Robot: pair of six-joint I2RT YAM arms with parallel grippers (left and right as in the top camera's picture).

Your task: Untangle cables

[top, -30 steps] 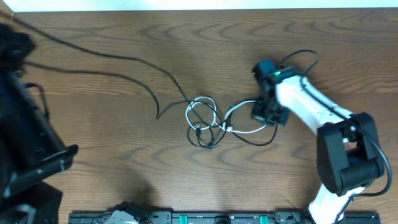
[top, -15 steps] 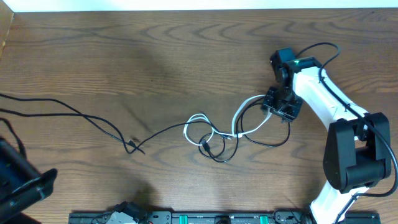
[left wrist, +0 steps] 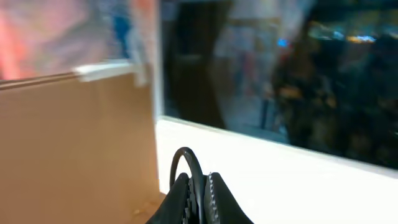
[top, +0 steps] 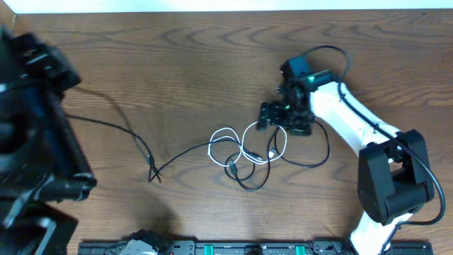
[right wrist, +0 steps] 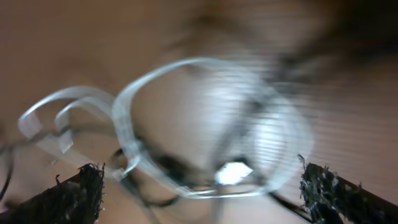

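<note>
A long black cable (top: 113,126) runs from my left arm (top: 35,142) across the table into a knot (top: 241,159). In the left wrist view my left gripper (left wrist: 200,182) is shut on a loop of that black cable (left wrist: 186,163), held up off the table. The white cable (top: 226,133) lies in loops in the knot, crossed by a second black cable (top: 322,159). My right gripper (top: 283,122) hangs open just above the white loops. In the right wrist view the blurred white cable (right wrist: 186,124) lies between the spread fingers (right wrist: 87,190), held by neither.
A black rail with green parts (top: 212,248) runs along the table's near edge. The right arm's own thick black wire (top: 329,53) arcs above its wrist. The left wrist view faces a brown board (left wrist: 74,137) and a white ledge (left wrist: 298,186).
My right gripper has opened, let the white cable go and shifted left. The white loops dropped flat. My left arm rose with the black cable, whose bend now lies further left.
</note>
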